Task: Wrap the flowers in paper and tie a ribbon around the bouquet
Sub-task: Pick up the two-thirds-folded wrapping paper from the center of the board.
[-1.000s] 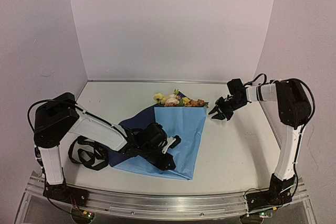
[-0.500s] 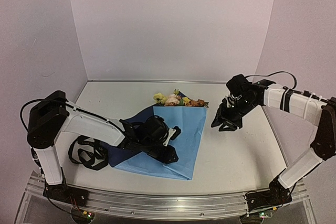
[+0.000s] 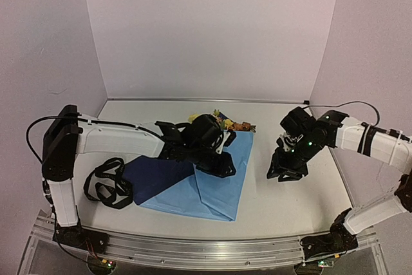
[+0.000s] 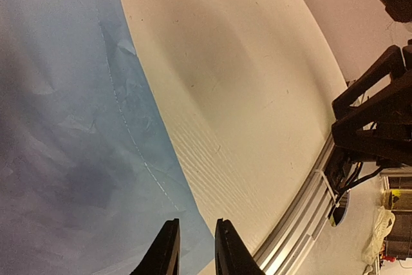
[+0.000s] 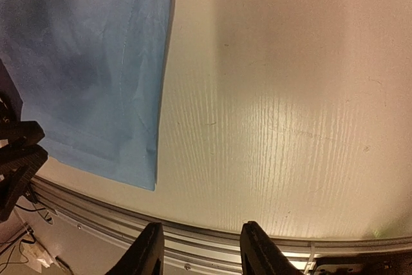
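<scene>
Left fingers (image 4: 166, 252) gape narrowly, right fingers (image 5: 148, 252) wider, both empty; left arm (image 3: 122, 138) hides most flowers (image 3: 241, 126), blooms pointing to table's (image 3: 290, 204) far edge.

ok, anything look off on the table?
The ribbon lies in a tangled heap left of the paper. The paper is creased and askew, a darker flap showing on its left; the flowers only peek out at its far edge.
</scene>
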You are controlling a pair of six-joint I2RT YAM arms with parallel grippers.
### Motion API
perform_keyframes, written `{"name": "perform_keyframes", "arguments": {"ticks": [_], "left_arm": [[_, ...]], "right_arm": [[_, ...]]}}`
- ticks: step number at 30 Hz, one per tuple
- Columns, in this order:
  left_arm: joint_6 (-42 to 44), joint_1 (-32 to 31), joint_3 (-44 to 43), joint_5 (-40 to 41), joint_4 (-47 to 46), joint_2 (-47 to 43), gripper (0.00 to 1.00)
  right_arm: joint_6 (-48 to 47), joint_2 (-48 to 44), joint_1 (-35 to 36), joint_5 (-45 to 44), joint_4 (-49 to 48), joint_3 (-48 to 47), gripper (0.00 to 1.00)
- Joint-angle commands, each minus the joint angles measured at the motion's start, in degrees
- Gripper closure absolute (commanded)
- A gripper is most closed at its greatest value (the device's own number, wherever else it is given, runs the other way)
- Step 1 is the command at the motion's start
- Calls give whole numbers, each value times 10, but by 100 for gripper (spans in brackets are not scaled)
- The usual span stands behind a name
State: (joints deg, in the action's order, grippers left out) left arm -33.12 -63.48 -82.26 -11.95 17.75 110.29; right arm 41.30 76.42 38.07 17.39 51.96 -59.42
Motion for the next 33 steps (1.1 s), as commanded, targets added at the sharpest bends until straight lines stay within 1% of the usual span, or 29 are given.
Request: {"name": "perform_keyframes", "arguments": {"ticks": [1,3,5,8,13,17,21,24,27,30,32,33], "left_arm": [[-12,0,89,19,-33,-23,80],[-24,-1,149,42,-77,-53,80],[-41,-3,183,68,-93,-85,81],[-78,-10,245,105,-112,-155,79],[-163,-11,326,138,-74,-258,78],[-258,-13,410,143,-62,-336,78],[-352,-18,478,149,-46,-412,78],[-403,-25,529,155,-46,-447,77],[-443,-33,566,172,-49,-477,72],[-476,-35,592,191,-71,-503,70],[-501,-34,598,208,-65,-512,69],[-518,-34,601,215,-59,-516,67]], "right_arm": [[-23,2,42,-20,16,0,61],[-42,-1,71,-47,-18,15,60],[-44,17,97,-65,-59,21,59],[-39,62,132,-68,-79,-3,60],[-28,143,172,-73,-113,-53,62],[-33,203,193,-75,-141,-93,68],[-33,250,212,-74,-146,-134,71],[-17,286,225,-55,-152,-163,74],[-10,311,243,-53,-158,-183,74],[-3,332,247,-50,-161,-198,75],[-1,343,248,-52,-165,-203,74],[0,349,248,-52,-166,-207,75]]}}
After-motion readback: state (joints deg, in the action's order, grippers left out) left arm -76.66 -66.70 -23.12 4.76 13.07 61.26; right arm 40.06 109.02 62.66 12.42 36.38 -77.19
